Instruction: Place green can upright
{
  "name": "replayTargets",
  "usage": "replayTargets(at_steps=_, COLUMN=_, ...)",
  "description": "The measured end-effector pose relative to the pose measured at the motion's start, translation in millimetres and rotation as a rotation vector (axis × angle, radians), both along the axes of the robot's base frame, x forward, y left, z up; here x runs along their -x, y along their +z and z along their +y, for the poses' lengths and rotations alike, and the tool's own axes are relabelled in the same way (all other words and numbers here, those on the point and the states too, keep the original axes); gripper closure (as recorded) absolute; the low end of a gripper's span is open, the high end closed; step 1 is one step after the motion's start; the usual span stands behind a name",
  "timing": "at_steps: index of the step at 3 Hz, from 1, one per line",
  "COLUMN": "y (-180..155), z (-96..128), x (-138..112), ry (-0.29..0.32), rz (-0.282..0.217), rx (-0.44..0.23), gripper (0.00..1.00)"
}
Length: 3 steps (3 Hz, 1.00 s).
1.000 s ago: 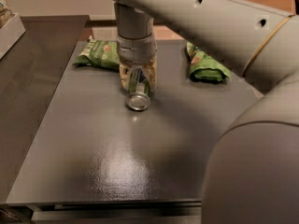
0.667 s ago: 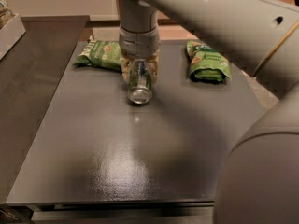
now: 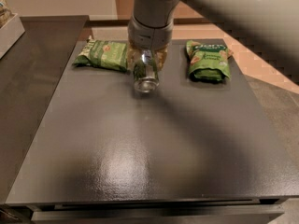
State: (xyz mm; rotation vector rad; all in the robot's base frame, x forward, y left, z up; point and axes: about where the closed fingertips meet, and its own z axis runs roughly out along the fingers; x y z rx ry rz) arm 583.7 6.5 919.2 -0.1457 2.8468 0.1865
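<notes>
1 gripper [image 3: 146, 65], table [image 3: 140, 153] rear; grips half-hidden green can [image 3: 146, 83]

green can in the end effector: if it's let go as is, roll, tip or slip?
Likely rolls: the green can sits tilted in the end effector, over the far part of the table, round silver end toward the camera. Probably slippery: smooth metal wall, glossy surface below. Probably light and easy to dent, being a small drink can.
</notes>
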Motion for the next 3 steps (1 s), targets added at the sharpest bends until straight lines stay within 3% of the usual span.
replayTargets(at_steps=2, y=20.6, z=-2.9, x=14.7, ry=0.194, rz=-0.249, rx=-0.128, gripper=1.0)
replayTargets(at_steps=3, y=24.1, z=-2.2, x=24.3, ry=0.256, rz=-0.354, rx=-0.204, gripper=1.0)
